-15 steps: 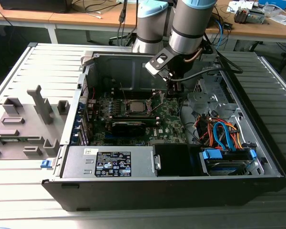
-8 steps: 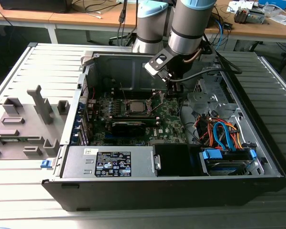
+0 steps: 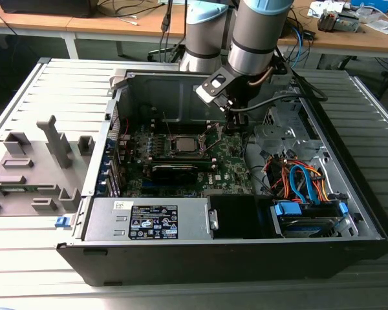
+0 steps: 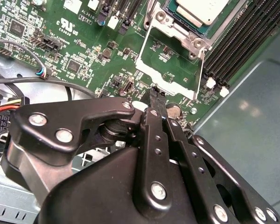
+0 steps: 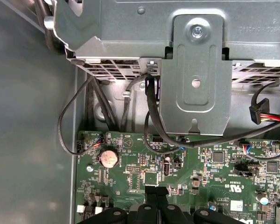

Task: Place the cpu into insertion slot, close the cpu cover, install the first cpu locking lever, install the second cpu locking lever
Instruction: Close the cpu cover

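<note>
Your slatted metal counter (image 3: 26,258) carries an open computer case (image 3: 246,258) lying on its side, with a grey moulded tray (image 3: 32,168) beside it on the exterior view's left. Your grey and blue arm (image 3: 258,32) reaches down into the case over the green motherboard (image 3: 229,165), just on the exterior view's right of the processor socket. A bundle of orange and blue cables (image 3: 304,181) fills the bay further to that side.

In the second wrist view the cpu cover (image 4: 151,71), a thin pale metal frame, is swung open off the socket toward the arm, and a thin wire lever (image 4: 202,70) runs along one edge. The cpu (image 4: 203,9) lies flat in the socket, its silver top bare. The jaws are pressed together, and their black fingertips (image 4: 154,93) sit at the free edge of the open frame; whether they touch it, you cannot tell. In the first wrist view those fingertips (image 5: 151,190) hover low over the board, near a round coin battery (image 5: 108,157).
</note>
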{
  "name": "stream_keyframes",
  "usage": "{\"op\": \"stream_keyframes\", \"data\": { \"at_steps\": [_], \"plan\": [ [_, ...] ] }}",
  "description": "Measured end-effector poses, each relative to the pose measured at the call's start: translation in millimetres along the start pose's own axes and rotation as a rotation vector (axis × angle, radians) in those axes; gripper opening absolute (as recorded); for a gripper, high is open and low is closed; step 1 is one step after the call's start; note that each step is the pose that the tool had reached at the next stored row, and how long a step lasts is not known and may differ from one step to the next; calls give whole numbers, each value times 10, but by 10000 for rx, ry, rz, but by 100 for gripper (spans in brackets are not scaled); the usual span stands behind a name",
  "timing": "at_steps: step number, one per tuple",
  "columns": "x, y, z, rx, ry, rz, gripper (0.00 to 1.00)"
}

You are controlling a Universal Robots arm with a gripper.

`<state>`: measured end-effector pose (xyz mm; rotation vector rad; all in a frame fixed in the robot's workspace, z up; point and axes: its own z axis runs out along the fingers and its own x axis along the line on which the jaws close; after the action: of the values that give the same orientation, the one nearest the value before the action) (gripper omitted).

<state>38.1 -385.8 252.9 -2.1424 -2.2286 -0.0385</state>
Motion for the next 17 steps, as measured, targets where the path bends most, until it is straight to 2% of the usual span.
{"op": "stream_keyframes", "data": {
  "at_steps": [11,17],
  "plan": [
    [-1,-2,19,-1,-1,1,11],
    [0,-30,24,0,0,0,11]
  ]
}}
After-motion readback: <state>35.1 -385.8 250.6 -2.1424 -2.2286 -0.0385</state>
